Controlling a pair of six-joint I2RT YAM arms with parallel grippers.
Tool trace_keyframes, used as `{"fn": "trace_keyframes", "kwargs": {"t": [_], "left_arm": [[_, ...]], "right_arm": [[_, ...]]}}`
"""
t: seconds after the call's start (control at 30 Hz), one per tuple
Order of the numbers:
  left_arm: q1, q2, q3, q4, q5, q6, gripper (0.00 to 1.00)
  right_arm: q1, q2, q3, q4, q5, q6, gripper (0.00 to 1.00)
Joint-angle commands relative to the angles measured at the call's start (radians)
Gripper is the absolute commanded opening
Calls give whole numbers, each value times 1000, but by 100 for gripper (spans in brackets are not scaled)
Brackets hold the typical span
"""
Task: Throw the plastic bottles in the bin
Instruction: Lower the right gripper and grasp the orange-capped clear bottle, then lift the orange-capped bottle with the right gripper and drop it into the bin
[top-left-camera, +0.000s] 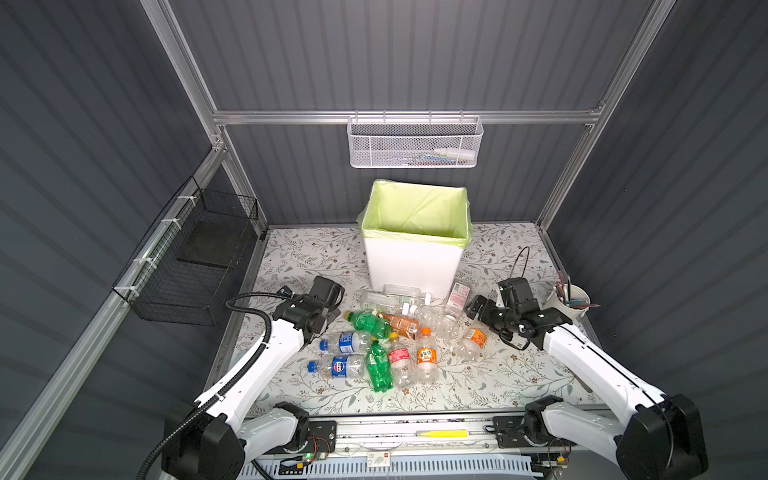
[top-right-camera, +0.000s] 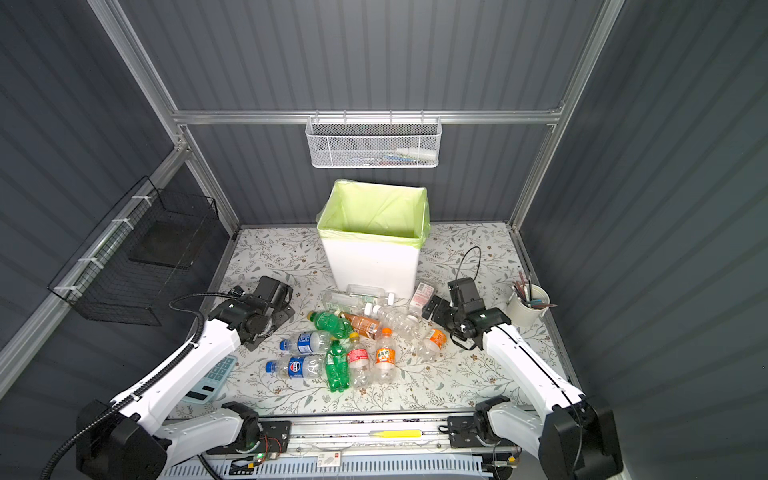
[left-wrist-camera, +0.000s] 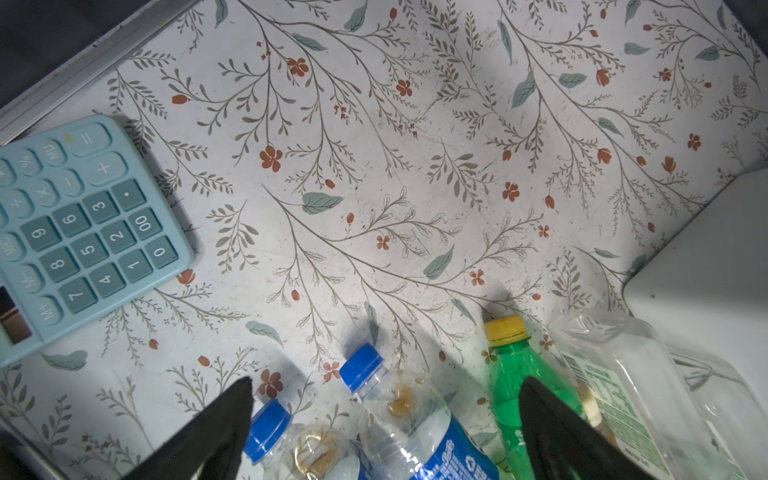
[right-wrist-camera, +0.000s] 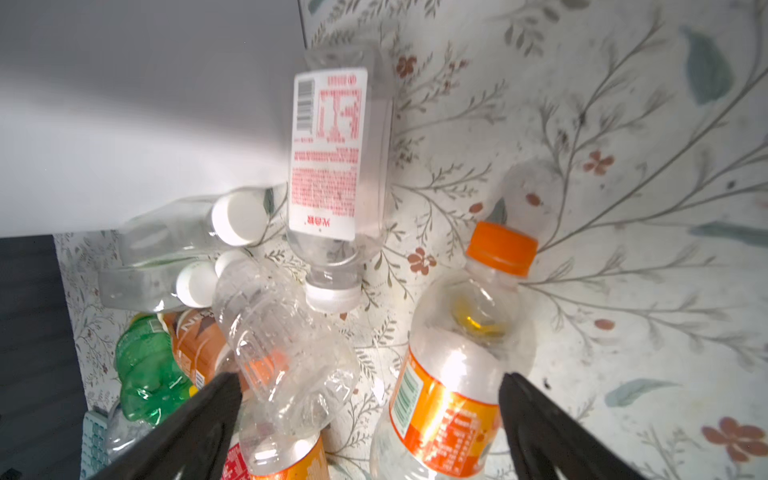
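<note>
The left fingers (left-wrist-camera: 216, 432) are spread as wide as they go and hold nothing. Between them, at the bottom of the left wrist view, lie the necks of two blue-capped bottles (left-wrist-camera: 407, 419), with a green bottle (left-wrist-camera: 511, 374) beside the other finger. I judge that the spread is meant to straddle a bottle's body before closing. The right fingers (right-wrist-camera: 548, 432) are equally wide and empty. They are poised over an orange-labelled bottle (right-wrist-camera: 453, 374) and a crumpled clear bottle (right-wrist-camera: 282, 345), likely for the same reason.

All the bottles lie on their sides on the bench (top-left-camera: 498, 374), heaped at the centre of a top view. The bin (top-left-camera: 411, 266) stands just behind them at upper centre, probably so both arms can reach it. Its lime bag is folded over the rim, apparently to keep the mouth open. No bottle shows inside.

Counted:
- **Bottles:** two blue-labelled, two green, two orange-labelled, one red-labelled, one brown and four clear. That makes twelve, though the overlapping clear ones could hide another.
- **Other things:** one bin, one calculator (left-wrist-camera: 83, 232), one cup of pens (top-left-camera: 571, 301), one white mesh basket (top-left-camera: 415, 143) and one black wire basket (top-left-camera: 195, 257).
</note>
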Motion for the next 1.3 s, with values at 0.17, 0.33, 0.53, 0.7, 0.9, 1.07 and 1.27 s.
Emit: {"fn": "trace_keyframes", "kwargs": {"t": [0.17,0.33,0.53,0.7,0.9,1.07,1.27], "left_arm": [[-4,-34,-32,-15,-51,0,100],[-2,-26,-39,-12,-50,1,100],[-3,-31,-53,-5,-47,2,100],[-3,-38,-61,-3,-51,-2,100],[-4,-40,-72,7,-62,-2,100],[-2,-33,-85,38,-61,6,100],[-4,-23,-96,49,-57,9,100]], "right_arm": [[25,43,-40,-58,52,26,94],[24,86,-67,-39,43,22,89],[24,141,-104,5,25,29,78],[25,155,-109,20,26,24,64],[25,106,-85,23,64,14,47],[21,26,31,7,151,-70,47],[-57,-51,358,-12,236,-331,49]]}}
